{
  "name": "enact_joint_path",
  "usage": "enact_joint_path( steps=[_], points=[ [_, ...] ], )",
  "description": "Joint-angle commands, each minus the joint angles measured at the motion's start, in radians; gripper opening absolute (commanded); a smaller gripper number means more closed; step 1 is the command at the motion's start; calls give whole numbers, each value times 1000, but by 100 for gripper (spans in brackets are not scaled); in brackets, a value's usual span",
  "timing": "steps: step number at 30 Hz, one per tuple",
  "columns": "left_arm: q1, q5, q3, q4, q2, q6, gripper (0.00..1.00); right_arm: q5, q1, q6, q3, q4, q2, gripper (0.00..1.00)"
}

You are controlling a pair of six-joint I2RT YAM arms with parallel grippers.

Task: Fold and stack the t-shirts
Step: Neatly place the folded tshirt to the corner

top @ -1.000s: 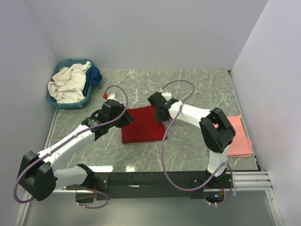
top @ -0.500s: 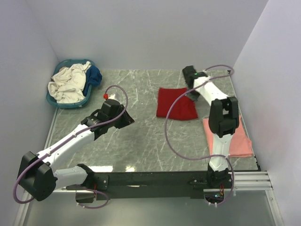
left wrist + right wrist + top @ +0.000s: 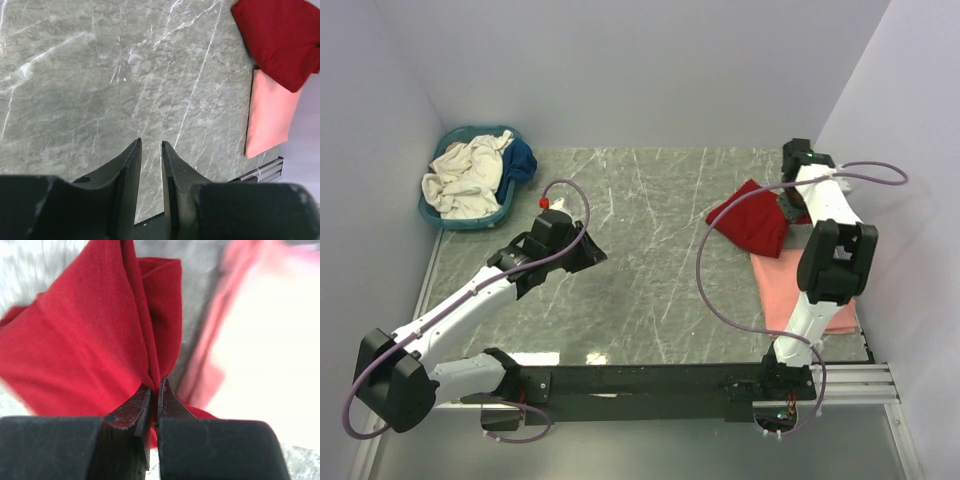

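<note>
Red shirt [image 3: 752, 222] is bunched up at the worktop's [image 3: 650, 290] far right, a fold pinched tight in the closed right tool [image 3: 154, 387], its near edge overlapping the pink shirt [image 3: 778, 290] lying flat. Left tool [image 3: 150, 146] hovers mid-worktop, jaws slightly apart, holding nothing.

Bright even light, salmon t-shirt [image 3: 260, 340] blurred, washed out
</note>
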Motion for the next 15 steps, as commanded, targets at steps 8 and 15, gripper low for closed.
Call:
enact_joint_path(
  steps=[8,15],
  points=[
    [3,22,28,-19,-81,23,28,42,-72,109,-36,-43,-177,0],
    [3,28,13,-18,-101,13,28,30,-80,82,-81,-46,-241,0]
  ],
)
